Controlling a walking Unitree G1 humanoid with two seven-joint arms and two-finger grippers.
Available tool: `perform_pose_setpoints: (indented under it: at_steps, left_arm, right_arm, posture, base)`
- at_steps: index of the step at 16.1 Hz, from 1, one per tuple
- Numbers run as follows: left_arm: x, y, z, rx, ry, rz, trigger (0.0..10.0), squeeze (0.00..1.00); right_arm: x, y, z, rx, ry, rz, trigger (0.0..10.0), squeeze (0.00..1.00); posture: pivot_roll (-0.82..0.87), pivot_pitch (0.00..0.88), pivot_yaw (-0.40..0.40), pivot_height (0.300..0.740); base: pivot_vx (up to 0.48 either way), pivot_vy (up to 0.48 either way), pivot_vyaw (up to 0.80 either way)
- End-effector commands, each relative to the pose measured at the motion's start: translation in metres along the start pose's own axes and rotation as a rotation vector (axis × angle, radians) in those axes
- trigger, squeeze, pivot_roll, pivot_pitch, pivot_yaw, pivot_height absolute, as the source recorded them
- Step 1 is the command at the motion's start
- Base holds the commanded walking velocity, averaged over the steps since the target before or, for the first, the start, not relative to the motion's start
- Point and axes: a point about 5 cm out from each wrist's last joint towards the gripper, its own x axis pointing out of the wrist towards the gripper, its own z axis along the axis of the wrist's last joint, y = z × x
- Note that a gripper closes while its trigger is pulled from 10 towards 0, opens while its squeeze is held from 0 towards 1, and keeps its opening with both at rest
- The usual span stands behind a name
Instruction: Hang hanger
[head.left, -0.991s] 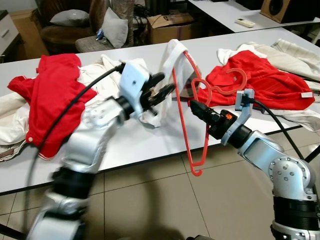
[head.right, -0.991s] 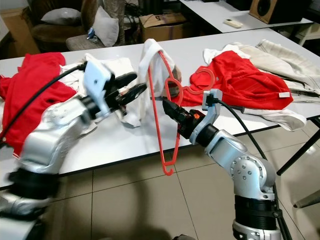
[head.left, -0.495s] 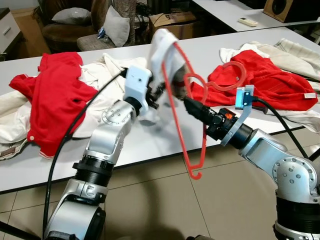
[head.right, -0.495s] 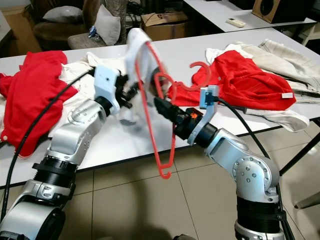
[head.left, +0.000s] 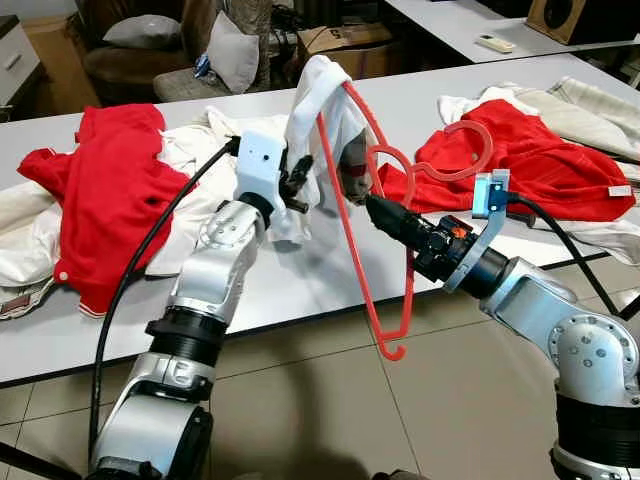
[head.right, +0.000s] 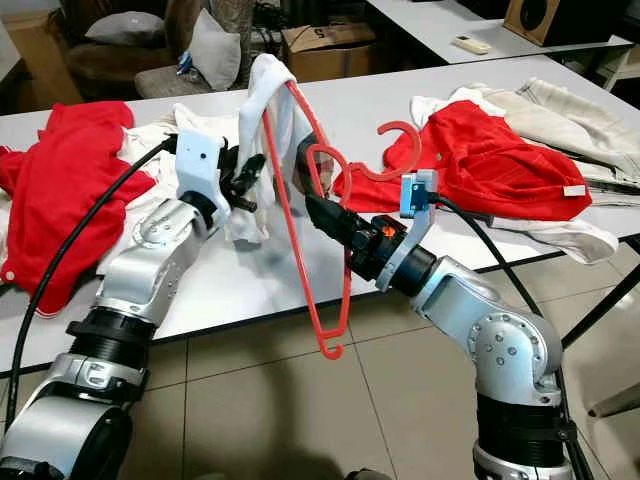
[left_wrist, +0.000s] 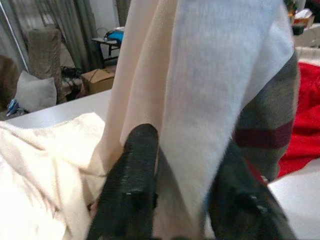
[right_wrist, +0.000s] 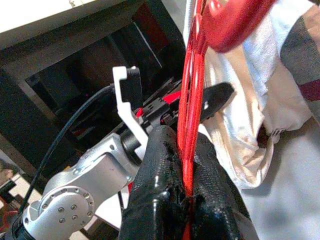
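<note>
Dressing step, I judge: my right gripper (head.left: 372, 205) clamped on red hanger (head.left: 366, 230) above the table (head.left: 300, 285) edge; left gripper (left_wrist: 182, 190) open around white garment (head.left: 322, 95) draped on it; next, pull cloth over the shoulder

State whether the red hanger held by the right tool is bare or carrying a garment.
Carrying a garment: a white garment drapes over one shoulder of the red hanger, which the right tool grips.

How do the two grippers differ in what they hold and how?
The right gripper is shut on the red hanger, pinching its thin frame edge-on. The left gripper is open around the white garment draped over that hanger, soft cloth loose between its fingers. Both are raised above the table.
</note>
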Motion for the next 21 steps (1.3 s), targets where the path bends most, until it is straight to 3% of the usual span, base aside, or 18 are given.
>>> perform_pose_setpoints:
  at_steps: [1,5,9,13,16,19,21]
  left_arm:
    - [-0.006,0.007,-0.003,0.018,0.018,0.013,0.0,0.00]
    - [-0.011,0.018,0.000,0.058,0.008,0.034,0.0,0.00]
    - [-0.010,0.029,0.029,0.073,-0.081,0.057,0.0,0.00]
    - [-0.008,0.017,0.051,0.157,-0.129,-0.030,0.0,0.00]
    - [-0.008,0.004,0.056,0.211,-0.144,-0.112,0.0,0.00]
    - [-0.012,-0.003,0.056,0.263,-0.129,-0.180,0.0,0.00]
    - [-0.013,-0.001,0.060,0.269,-0.142,-0.167,0.0,0.00]
  right_arm:
    - [-0.002,0.003,0.004,-0.014,-0.014,0.013,0.0,0.00]
    - [-0.003,-0.001,0.002,-0.017,0.000,-0.012,0.0,0.00]
    - [-0.008,-0.014,-0.004,-0.010,0.025,-0.123,0.0,0.00]
    - [-0.013,-0.037,-0.013,0.053,0.036,-0.315,0.0,0.00]
    - [-0.015,-0.046,-0.022,0.128,0.052,-0.379,0.0,0.00]
    - [-0.011,-0.048,-0.026,0.189,0.038,-0.383,0.0,0.00]
    - [-0.009,-0.045,-0.032,0.219,0.065,-0.366,0.0,0.00]
  posture:
    - [-0.13,0.000,0.028,0.740]
    - [-0.13,0.000,0.025,0.740]
    - [-0.12,0.000,0.027,0.740]
    - [-0.12,0.000,0.034,0.740]
    - [-0.12,0.000,0.035,0.740]
    - [-0.11,0.000,0.024,0.740]
    - [-0.11,0.000,0.024,0.740]
  base:
    - [0.000,0.000,0.00]
    - [0.000,0.000,0.00]
    - [0.000,0.000,0.00]
    - [0.000,0.000,0.00]
    - [0.000,0.000,0.00]
    - [0.000,0.000,0.00]
    - [0.000,0.000,0.00]
